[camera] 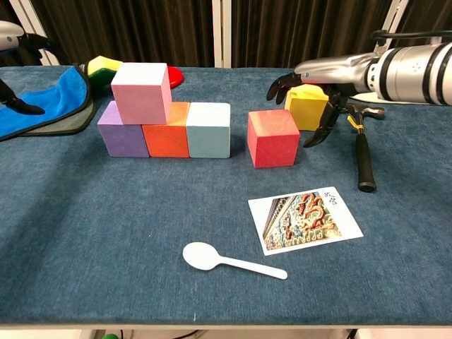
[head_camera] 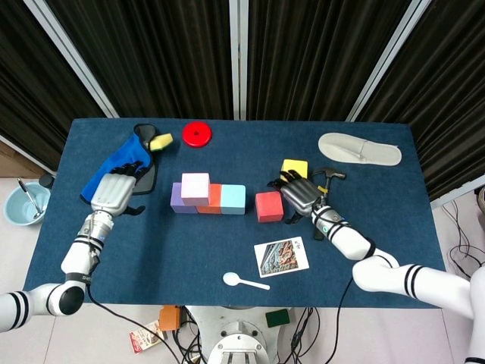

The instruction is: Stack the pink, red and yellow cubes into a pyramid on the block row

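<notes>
A row of purple (camera: 121, 131), orange (camera: 167, 133) and light blue (camera: 209, 130) blocks stands at mid-table. The pink cube (camera: 141, 92) (head_camera: 195, 188) sits on top, over the purple and orange blocks. The red cube (camera: 273, 137) (head_camera: 268, 205) rests on the cloth to the right of the row. Behind it lies the yellow cube (camera: 306, 104) (head_camera: 294, 167). My right hand (camera: 311, 82) (head_camera: 298, 194) hovers open just above and right of the red cube, fingers spread, holding nothing. My left hand (head_camera: 114, 192) is open at the far left, over the blue cloth's edge.
A hammer (camera: 361, 145) lies right of the yellow cube. A picture card (camera: 305, 219) and a white spoon (camera: 229, 260) lie near the front. A blue cloth (camera: 48, 102), a red disc (head_camera: 197, 134), a yellow sponge (head_camera: 161, 141) and a white slipper (head_camera: 359, 149) sit along the back.
</notes>
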`<state>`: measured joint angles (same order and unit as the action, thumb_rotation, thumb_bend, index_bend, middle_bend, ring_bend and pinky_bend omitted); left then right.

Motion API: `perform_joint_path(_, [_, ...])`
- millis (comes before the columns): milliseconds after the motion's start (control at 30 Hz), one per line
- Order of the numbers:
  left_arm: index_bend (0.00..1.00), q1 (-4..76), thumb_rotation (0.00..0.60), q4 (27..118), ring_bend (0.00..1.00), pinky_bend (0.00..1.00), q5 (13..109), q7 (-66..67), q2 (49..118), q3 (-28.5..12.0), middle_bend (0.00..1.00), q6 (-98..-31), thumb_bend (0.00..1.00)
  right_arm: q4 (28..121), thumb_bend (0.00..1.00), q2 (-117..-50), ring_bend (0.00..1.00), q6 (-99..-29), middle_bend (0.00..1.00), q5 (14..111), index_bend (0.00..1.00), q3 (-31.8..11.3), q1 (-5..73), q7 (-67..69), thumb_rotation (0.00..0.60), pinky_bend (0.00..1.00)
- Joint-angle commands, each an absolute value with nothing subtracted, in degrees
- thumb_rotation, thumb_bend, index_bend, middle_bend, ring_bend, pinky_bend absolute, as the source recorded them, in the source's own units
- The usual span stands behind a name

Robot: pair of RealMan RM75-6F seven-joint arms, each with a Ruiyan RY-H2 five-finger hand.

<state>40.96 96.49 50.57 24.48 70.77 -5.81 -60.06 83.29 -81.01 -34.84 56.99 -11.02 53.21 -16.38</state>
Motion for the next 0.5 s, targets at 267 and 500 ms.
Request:
perform_joint_path(267, [0.16,40.02,0.575,95.31,0.11,0.21,52.32,22.71,70.84,-6.05,0.07,-59.39,0.16,80.44,0.17,-84.06,0.0,-34.85,0.2,53.29,0.23,-9.38,55.94,-17.82,0.6,0.04])
perform_joint_path(500, [0.16,38.67,0.571,94.83,0.11,0.21,54.26,21.07,70.81,-5.92,0.07,-60.17,0.16,78.24,0.2,-86.42,0.02,-37.06,0.32,50.2,0.34,-8.83,57.23,-19.66,0.6,0.05])
